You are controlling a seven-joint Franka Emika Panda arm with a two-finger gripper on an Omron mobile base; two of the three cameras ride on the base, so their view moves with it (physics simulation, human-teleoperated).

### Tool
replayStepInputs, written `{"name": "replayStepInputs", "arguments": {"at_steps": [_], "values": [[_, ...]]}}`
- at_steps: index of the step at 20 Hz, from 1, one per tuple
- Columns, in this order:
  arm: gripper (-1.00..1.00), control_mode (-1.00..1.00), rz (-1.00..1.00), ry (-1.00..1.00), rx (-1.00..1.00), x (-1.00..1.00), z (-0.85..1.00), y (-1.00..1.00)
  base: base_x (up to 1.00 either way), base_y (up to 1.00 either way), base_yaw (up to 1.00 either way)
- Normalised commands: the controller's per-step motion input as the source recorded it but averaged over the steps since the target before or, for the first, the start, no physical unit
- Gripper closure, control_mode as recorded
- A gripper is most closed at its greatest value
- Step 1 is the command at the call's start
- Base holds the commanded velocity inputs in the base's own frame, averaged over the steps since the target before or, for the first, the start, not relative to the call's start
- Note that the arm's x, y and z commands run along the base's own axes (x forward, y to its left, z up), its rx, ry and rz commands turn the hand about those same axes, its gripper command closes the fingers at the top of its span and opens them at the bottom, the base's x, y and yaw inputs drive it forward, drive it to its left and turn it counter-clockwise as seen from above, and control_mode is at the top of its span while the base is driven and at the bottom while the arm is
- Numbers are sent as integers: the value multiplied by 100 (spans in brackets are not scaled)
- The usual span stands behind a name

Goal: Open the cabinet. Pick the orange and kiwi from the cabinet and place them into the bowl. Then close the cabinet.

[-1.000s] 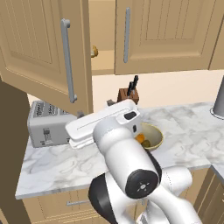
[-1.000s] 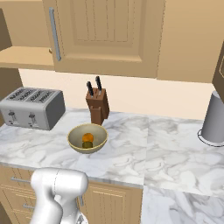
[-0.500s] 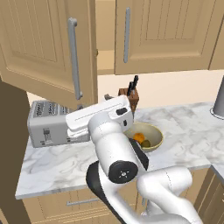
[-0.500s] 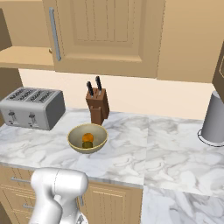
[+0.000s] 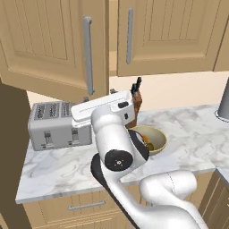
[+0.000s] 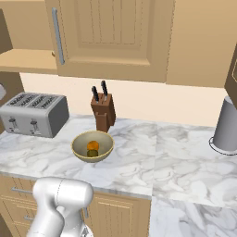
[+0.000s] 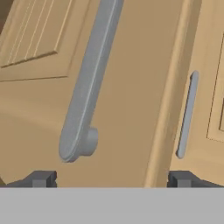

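Hand view: cabinet (image 7: pixel 131 87) handle's (image 7: pixel 87 87) top cut off

A: Place? Kitchen, rendered; marble counter (image 6: pixel 139 162), light-wood wall cabinet (image 5: pixel 165 36) above.
B: Proof? Toaster (image 6: pixel 32 113), knife block (image 6: pixel 104 113), bowl (image 6: pixel 92 147) of fruit, grey kettle (image 6: pixel 227 127); drawer fronts (image 5: pixel 80 206) below.

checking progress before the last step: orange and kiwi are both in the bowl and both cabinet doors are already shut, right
Not quite. The orange and kiwi are in the bowl, as the right base view shows, but just one cabinet door is shut. The left door hangs open, swung out toward the robot in the left base view, its handle close ahead in the hand view.
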Motion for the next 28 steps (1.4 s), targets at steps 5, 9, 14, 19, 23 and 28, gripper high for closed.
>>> {"name": "replayStepInputs", "arguments": {"at_steps": [5, 9, 14, 19, 23, 28], "values": [[-100, -100, -9, 0, 0, 36, 0, 0, 0, 0, 0], [-100, -100, -9, 0, 0, 36, -3, 0, 0, 0, 0], [-100, -100, -8, 0, 0, 44, -14, 0, 0, 0, 0], [-100, -100, -7, 0, 0, 50, -17, 0, 0, 0, 0], [-100, -100, -6, 0, 0, 52, -25, 0, 0, 0, 0], [-100, -100, -5, 0, 0, 60, -31, 0, 0, 0, 0]]}}
